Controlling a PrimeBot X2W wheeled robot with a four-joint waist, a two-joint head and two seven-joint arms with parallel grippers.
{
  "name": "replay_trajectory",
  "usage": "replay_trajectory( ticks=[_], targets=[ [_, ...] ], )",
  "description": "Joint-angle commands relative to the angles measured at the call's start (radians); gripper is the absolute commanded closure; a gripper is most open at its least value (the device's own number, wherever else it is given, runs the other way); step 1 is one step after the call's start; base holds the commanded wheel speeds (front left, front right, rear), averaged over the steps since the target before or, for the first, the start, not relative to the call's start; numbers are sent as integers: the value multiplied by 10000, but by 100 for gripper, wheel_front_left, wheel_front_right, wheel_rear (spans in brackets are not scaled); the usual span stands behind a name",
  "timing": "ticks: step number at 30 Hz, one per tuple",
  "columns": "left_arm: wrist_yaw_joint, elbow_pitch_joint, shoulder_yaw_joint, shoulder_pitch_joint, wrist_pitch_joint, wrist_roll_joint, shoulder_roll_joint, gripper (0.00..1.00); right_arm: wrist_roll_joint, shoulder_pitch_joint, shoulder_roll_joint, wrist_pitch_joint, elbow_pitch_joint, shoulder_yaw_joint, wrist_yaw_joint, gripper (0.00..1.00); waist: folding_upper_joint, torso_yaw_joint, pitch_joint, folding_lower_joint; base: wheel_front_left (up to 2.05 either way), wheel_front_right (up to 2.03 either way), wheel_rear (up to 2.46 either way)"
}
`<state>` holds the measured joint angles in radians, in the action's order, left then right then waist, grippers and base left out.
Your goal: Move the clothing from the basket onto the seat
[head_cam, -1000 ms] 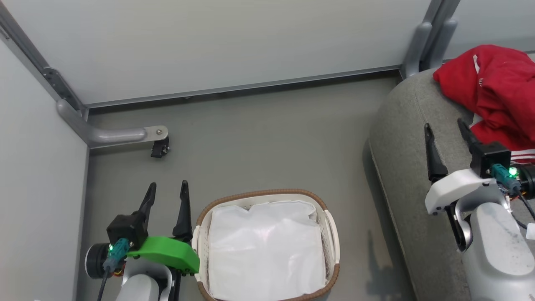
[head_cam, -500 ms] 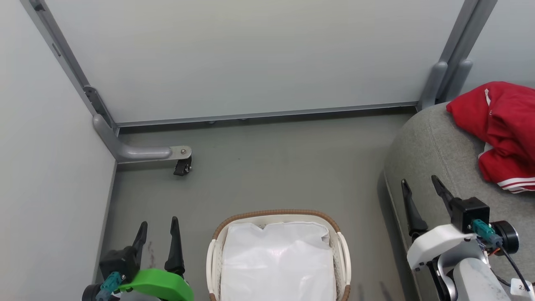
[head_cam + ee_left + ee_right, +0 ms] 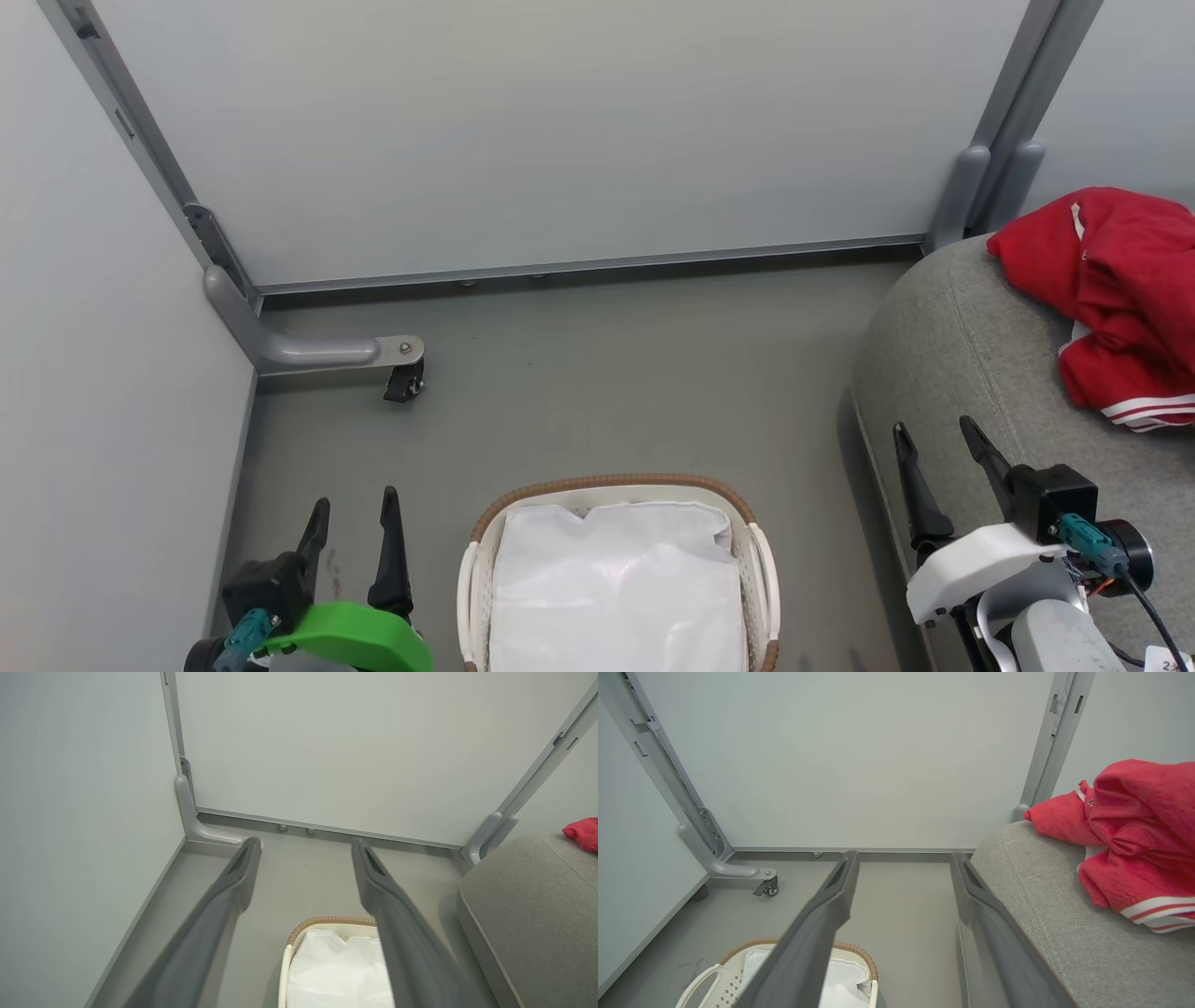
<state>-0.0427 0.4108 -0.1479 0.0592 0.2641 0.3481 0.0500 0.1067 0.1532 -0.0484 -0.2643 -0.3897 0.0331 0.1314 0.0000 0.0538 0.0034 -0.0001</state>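
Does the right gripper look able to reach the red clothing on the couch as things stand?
Probably yes: the right gripper stands open by the couch edge, with only bare upholstery between it and the clothing.

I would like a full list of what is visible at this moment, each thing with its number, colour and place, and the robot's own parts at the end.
clothing: one heap, piece count unclear, red with white stripes, on the couch
couch: one, grey, right side
basket: one, white with brown rim, on the floor between the grippers
cloth lining: one, white, inside the basket
floor: one, grey
wall panels: at least two, pale grey, left and back
frame foot with wheel: one, grey, back left corner
left gripper: one, dark fingers, open, left of the basket
right gripper: one, dark fingers, open, over the couch edge
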Motion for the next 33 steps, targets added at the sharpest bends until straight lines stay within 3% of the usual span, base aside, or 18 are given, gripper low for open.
replay_trajectory(
  ticks=[1, 15, 16, 20, 33],
  targets=[
    [2, 9, 30, -88, 3, -119, 11, 0, 101, -150, -41, 0, 35, -2, -15, 0, 0, -13, -1, 1, 0, 0, 0],
    [-88, -3, 57, -110, 3, 28, 11, 0, 219, -218, -41, 0, 84, 6, -15, 0, 0, -20, 46, 1, 0, 0, 0],
    [-44, 2, 35, -2, -1, 39, 0, 100, 179, -54, 0, 0, 43, -6, 0, 100, 0, -22, 48, 1, 0, 0, 0],
    [-47, 305, 22, -75, -18, 87, -10, 100, 225, -193, 82, 25, -277, -6, 0, 100, 0, -23, 51, 1, 0, 0, 0],
    [-196, -28, 482, 45, -674, 2255, -6, 100, 2786, -204, 61, 707, 5, 166, -1, 100, 0, -77, 45, 1, 0, 0, 0]
  ],
)
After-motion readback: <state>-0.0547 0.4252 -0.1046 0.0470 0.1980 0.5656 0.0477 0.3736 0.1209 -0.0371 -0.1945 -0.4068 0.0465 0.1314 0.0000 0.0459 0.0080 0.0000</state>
